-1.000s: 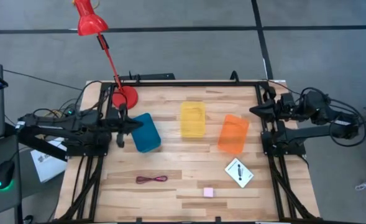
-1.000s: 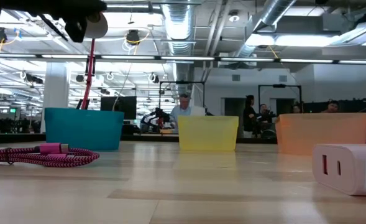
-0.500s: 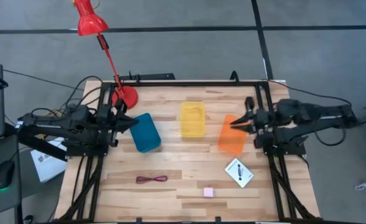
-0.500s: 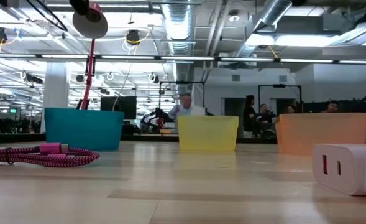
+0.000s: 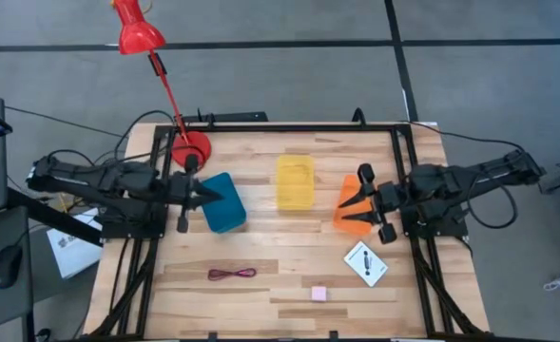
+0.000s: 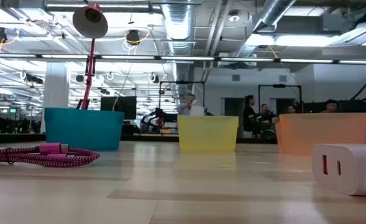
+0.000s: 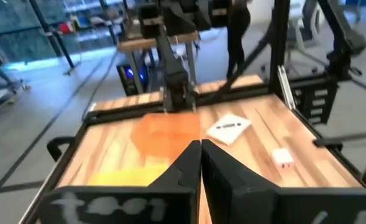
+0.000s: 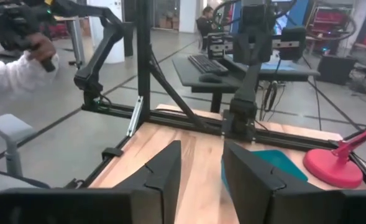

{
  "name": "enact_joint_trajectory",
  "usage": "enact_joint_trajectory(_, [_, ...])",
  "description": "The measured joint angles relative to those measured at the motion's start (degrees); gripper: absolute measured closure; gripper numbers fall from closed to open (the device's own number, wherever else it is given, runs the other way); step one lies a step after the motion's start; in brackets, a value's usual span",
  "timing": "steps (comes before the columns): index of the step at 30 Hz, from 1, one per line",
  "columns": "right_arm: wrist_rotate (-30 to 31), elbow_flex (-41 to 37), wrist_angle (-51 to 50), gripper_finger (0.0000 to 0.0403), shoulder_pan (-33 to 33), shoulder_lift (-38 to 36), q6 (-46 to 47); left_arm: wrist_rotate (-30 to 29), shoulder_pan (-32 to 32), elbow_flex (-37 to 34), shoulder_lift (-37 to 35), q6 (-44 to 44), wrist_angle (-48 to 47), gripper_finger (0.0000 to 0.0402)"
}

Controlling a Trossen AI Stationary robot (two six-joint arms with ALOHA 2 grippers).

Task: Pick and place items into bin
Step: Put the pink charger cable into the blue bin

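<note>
Bins number three on the wooden desk (image 5: pixel 289 247): a teal bin (image 5: pixel 222 202) toward the left edge, a yellow bin (image 5: pixel 295 182) at the middle, an orange bin (image 5: pixel 357 204) toward the right edge. Three items lie nearer the front edge: a thin dark red looped cord (image 5: pixel 232 274) left of centre, a tiny pale pink cube (image 5: pixel 318 294) close to the front edge, and a white square card (image 5: pixel 366 263) bearing a black mark, turned like a diamond, by the right edge. The left gripper (image 5: pixel 209 193) hangs over the teal bin, fingers pressed together. The right gripper (image 5: pixel 348 202) hangs over the orange bin, fingers spread apart, holding nothing.
</note>
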Motion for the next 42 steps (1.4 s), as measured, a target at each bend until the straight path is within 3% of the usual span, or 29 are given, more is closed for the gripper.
enact_joint_trajectory(7, [0.02, 0.0, 0.16, 0.0284, 0.32, 1.21, 0.02, 1.25, -4.2, 3.19, 10.14, -4.05, -3.07, 0.0319])
enact_joint_trajectory(12, [0.01, 0.07, 0.14, 0.0284, 0.32, 2.34, 0.04, 10.63, -6.8, 3.27, 16.02, -12.47, -8.73, 0.0283])
enact_joint_trajectory(19, [0.0, 0.04, -0.11, 0.0284, 0.26, 4.17, 0.04, 14.36, -12.32, 3.27, 26.04, -18.71, -8.71, 0.0289])
enact_joint_trajectory(27, [0.0, 0.09, 0.04, 0.0284, 0.26, 5.55, 0.07, 7.31, -13.2, 3.25, 36.71, -25.79, -12.3, 0.0291])
enact_joint_trajectory(35, [0.0, 0.0, -0.31, 0.0284, 0.19, 6.01, 0.07, 12.48, -13.39, 3.23, 46.53, -28.33, -10.36, 0.0291])
enact_joint_trajectory(42, [0.0, 0.04, -0.24, 0.0284, 0.15, 5.96, 0.07, 15.33, -13.42, 3.2, 48.44, -31.51, -9.45, 0.0291])
